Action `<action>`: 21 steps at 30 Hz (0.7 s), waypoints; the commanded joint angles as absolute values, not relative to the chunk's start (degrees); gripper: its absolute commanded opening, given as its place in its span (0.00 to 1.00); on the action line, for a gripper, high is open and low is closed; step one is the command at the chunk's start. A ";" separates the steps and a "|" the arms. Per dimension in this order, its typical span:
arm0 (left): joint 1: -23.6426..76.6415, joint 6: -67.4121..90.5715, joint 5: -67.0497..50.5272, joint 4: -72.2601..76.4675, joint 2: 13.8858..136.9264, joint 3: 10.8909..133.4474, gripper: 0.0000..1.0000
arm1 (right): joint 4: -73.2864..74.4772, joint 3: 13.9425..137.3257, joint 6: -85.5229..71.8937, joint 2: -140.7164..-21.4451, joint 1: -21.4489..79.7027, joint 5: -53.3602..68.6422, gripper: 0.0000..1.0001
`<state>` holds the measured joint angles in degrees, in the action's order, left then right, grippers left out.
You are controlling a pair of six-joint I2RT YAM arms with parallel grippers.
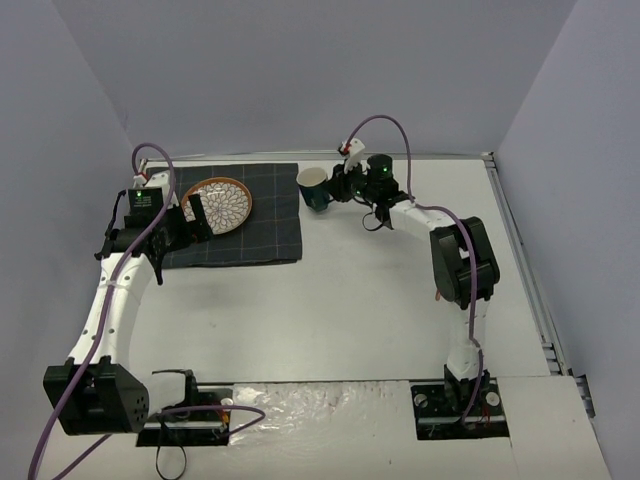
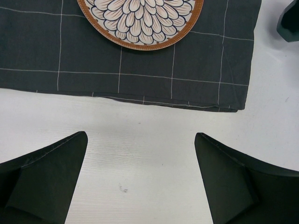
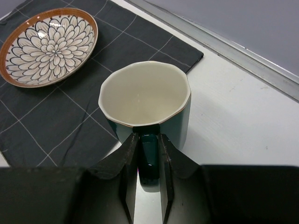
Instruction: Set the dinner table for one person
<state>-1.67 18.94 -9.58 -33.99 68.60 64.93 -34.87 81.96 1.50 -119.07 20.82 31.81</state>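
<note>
A dark green cup [image 3: 145, 100] with a cream inside is held in the air near the right edge of the dark grey checked mat [image 1: 265, 215]; the top view shows the cup [image 1: 314, 187] too. My right gripper [image 3: 148, 140] is shut on the cup's handle. A flower-patterned plate [image 1: 217, 204] with an orange rim lies on the mat, seen also as plate [image 2: 140, 21] and plate [image 3: 46, 44]. My left gripper [image 2: 140, 179] hangs open over bare white dinner table [image 1: 350, 310], just in front of the mat's [image 2: 140, 74] near edge, with nothing between its fingers.
The table's metal rim [image 3: 224, 46] runs close behind the cup. Grey walls close in the back and sides. A crinkled shiny sheet [image 1: 320, 405] lies between the two arm bases at the near edge.
</note>
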 commanded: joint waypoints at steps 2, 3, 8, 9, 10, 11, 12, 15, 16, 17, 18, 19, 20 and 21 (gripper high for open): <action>-2.11 19.60 -9.60 -31.11 67.48 65.69 0.97 | -46.00 78.28 3.09 -113.55 21.04 32.94 0.00; -2.11 19.60 -9.48 -31.12 67.42 65.66 0.97 | -46.14 77.66 3.16 -113.30 21.02 32.86 0.00; -2.11 19.60 -9.49 -31.11 67.50 65.57 0.97 | -47.12 73.72 3.16 -112.40 21.01 32.60 0.00; -2.11 19.60 -9.49 -31.08 67.50 65.57 0.97 | -47.49 72.98 3.04 -112.13 21.01 32.45 0.00; -2.11 19.60 -9.49 -31.05 67.50 65.57 0.97 | -47.86 72.24 2.91 -111.85 21.01 32.29 0.00; -2.11 19.60 -9.49 -31.03 67.49 65.57 0.97 | -48.11 71.54 2.82 -111.57 21.02 32.16 0.00; -2.11 19.60 -9.49 -31.03 67.43 65.57 0.97 | -47.87 70.98 2.81 -111.26 21.08 32.10 0.00; -2.11 19.60 -9.52 -31.03 67.44 65.57 0.97 | -46.73 69.96 3.49 -110.57 21.09 31.33 0.08; -2.11 19.60 -9.57 -31.03 67.49 65.57 0.97 | -45.62 69.96 3.91 -110.44 21.09 31.10 0.12; -2.11 19.60 -9.53 -31.03 67.50 65.57 0.97 | -44.32 70.10 4.47 -110.34 21.09 31.03 0.15; -2.11 19.60 -9.53 -31.03 67.50 65.57 0.97 | -43.08 70.37 5.05 -110.30 21.09 30.99 0.18; -2.11 19.60 -9.58 -31.03 67.50 65.57 0.97 | -41.99 70.72 5.57 -110.30 21.09 30.83 0.19; -2.13 19.60 -9.56 -31.05 67.50 65.57 0.97 | -40.74 71.11 6.13 -110.28 21.09 30.66 0.20; -2.18 19.60 -9.51 -31.10 67.50 65.57 0.97 | -39.36 71.55 6.72 -110.23 21.09 30.60 0.20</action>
